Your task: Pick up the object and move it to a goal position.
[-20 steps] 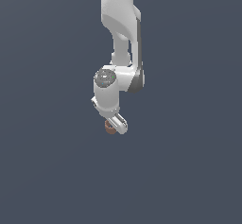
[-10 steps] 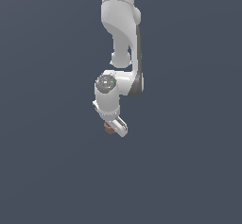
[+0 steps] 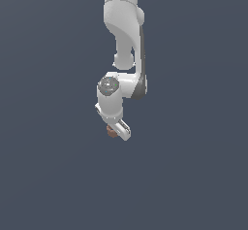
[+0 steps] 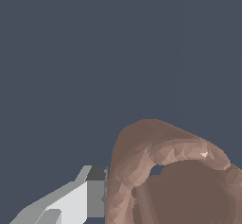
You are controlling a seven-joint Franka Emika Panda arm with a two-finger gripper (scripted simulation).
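The object is a small reddish-brown hollow cylinder (image 3: 112, 132). In the exterior view it peeks out just under the white hand, mostly hidden behind it. My gripper (image 3: 116, 131) hangs below the white arm and is shut on the object. In the wrist view the object (image 4: 165, 176) fills the near part of the picture, its open rim and hollow inside showing. One grey-tipped finger (image 4: 94, 192) presses against its side. The other finger is out of view.
A plain dark grey-blue ground fills both views. No other objects, containers or edges show.
The arm has kept the held object in nearly the same place. The wrist has hardly turned. The grip on the object is unchanged.
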